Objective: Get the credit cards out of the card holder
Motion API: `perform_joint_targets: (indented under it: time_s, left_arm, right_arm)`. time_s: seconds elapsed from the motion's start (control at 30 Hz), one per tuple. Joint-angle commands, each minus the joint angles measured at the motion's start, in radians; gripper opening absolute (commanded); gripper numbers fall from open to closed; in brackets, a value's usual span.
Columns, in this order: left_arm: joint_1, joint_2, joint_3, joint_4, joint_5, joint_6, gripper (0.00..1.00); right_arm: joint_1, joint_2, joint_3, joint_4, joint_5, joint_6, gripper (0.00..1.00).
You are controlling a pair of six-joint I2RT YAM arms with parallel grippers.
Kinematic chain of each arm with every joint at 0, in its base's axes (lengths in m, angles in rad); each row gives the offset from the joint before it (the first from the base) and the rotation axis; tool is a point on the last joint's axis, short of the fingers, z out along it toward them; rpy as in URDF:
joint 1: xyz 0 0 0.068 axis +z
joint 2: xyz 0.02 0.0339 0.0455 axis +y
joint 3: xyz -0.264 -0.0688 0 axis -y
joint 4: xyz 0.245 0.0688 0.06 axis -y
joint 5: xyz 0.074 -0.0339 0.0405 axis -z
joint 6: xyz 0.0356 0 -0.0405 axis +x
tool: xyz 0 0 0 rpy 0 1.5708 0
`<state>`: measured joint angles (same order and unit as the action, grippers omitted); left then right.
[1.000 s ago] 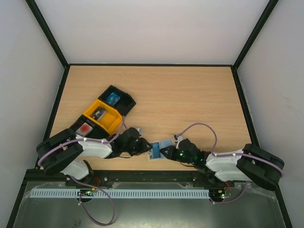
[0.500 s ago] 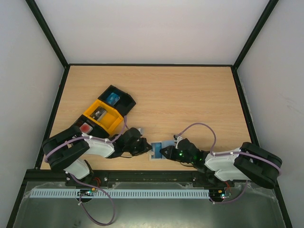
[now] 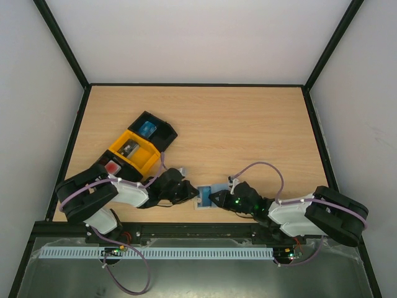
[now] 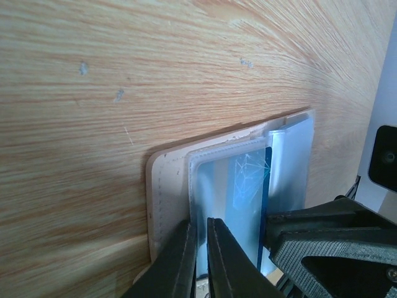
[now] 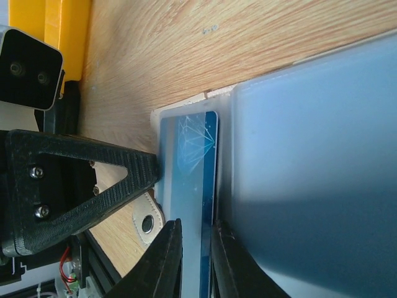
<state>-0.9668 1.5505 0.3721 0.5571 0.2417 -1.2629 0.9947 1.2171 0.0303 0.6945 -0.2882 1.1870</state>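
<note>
The card holder sits near the table's front edge, between my two grippers. It is pale blue with a beige outer edge and a snap tab. Its clear pocket holds a blue card with a white line pattern, which is also visible from the right wrist. My left gripper is shut on the pocket's stitched edge. My right gripper is slightly open at the pocket with the blue card in it, beside the pale blue flap. From above, the left gripper and right gripper nearly meet.
A black-and-yellow compartment tray lies to the left rear. It holds a small red thing and a bright blue item. Its yellow wall is close behind my left gripper. Black frame rails border the table.
My left gripper has moved slightly right and closed on the holder's edge. My right gripper has stayed slightly open and barely shifted.
</note>
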Motion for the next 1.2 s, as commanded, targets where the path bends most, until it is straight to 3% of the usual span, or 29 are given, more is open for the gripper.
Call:
perform_joint_targets:
  time_s: [0.0,0.23,0.43,0.7,0.93,1.17]
  left_arm:
    - [-0.018,0.036,-0.031,-0.086,-0.023,-0.009,0.11]
    - [-0.022,0.032,-0.041,-0.091,-0.034,-0.01,0.11]
    - [-0.025,0.02,-0.046,-0.092,-0.044,-0.015,0.17]
    - [-0.029,0.018,-0.045,-0.081,-0.041,-0.023,0.21]
    - [-0.034,0.023,-0.052,-0.043,-0.031,-0.03,0.05]
    - [-0.04,0.059,-0.053,-0.012,-0.016,-0.038,0.03]
  right_arm:
    - [0.001,-0.022,0.001,0.118,-0.004,0.03,0.15]
    - [-0.001,-0.056,-0.025,0.12,0.023,0.062,0.15]
    - [-0.001,-0.108,-0.03,0.111,0.028,0.091,0.15]
    - [0.0,-0.055,-0.03,0.12,0.028,0.1,0.16]
    - [0.0,-0.006,-0.023,0.133,0.016,0.097,0.15]
    - [-0.001,0.031,-0.021,0.144,0.012,0.107,0.15]
